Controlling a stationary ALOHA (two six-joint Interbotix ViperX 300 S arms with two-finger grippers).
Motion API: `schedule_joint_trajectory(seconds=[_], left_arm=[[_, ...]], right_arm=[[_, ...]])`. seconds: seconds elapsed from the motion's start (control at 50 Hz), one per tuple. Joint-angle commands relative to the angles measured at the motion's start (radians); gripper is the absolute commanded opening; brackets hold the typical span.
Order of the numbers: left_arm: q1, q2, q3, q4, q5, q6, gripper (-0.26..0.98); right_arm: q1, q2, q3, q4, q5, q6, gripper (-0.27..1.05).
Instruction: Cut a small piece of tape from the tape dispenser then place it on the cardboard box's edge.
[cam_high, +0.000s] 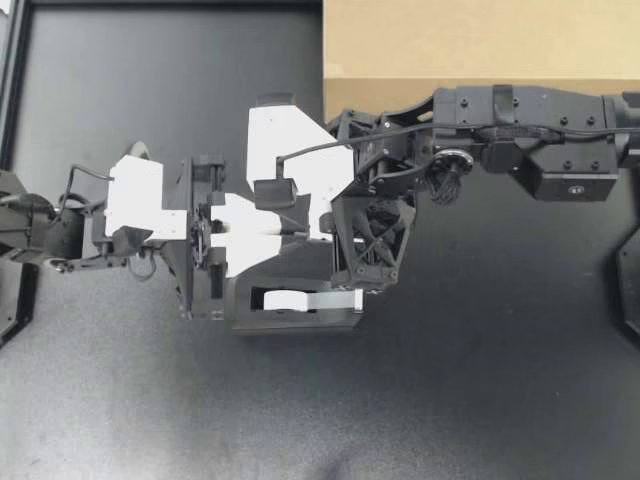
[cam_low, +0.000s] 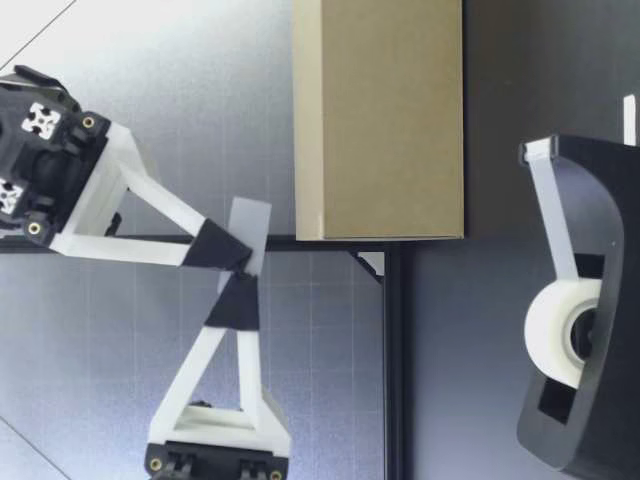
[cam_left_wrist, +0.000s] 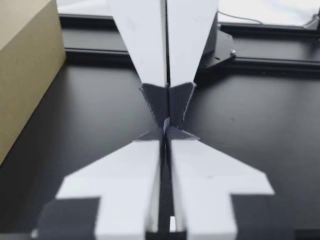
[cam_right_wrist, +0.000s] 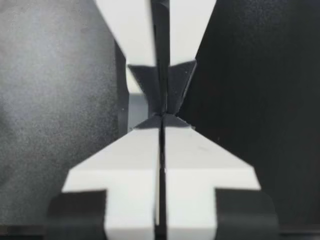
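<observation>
While both arms hang in the air over the tabletop (cam_high: 480, 380), my left gripper (cam_high: 285, 235) and my right gripper (cam_high: 278, 195) meet tip to tip above the tape dispenser (cam_high: 245, 305).

Fingers: right pair pressed together, left pair nearly so, a narrow gap visible in the left wrist view. In the low view the dark tips converge on the lower end of the tape piece (cam_low: 250, 225). Each pair looks to be pinching that end, and the rest of the strip sticks up free above the tips. In the left wrist view it shows as a pale sliver (cam_right_wrist: 136, 105) between the gripper tips.

Tape piece: off the dispenser, well above the tabletop, near the cardboard box (cam_high: 480, 40) but not touching it.

Dispenser stands upright on the tabletop, nearer to the low camera than the box. Tape roll (cam_low: 555, 330) sits in it, with a strip running from the roll up to the cutter end (cam_low: 538, 152).

Box stands at the far edge of the tabletop, beside my right arm.
</observation>
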Motion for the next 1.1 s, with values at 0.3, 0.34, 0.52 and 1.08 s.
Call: schedule_joint_trajectory(seconds=[0.3, 0.34, 0.52, 1.08], left_arm=[[0.002, -0.015, -0.011, 0.000, -0.006, -0.002, -0.11], [0.000, -0.014, -0.011, 0.002, -0.005, -0.002, -0.11], [-0.003, -0.015, -0.011, 0.003, -0.002, -0.002, -0.11], [-0.002, -0.006, -0.012, -0.005, 0.002, -0.008, -0.11]], right_arm=[[0.003, -0.014, -0.023, 0.003, 0.000, 0.012, -0.06], [0.003, -0.011, -0.023, 0.002, 0.000, 0.017, -0.02], [-0.011, 0.000, -0.023, -0.003, 0.000, 0.048, 0.28], [-0.018, -0.087, 0.063, -0.150, -0.038, 0.104, 0.44]])
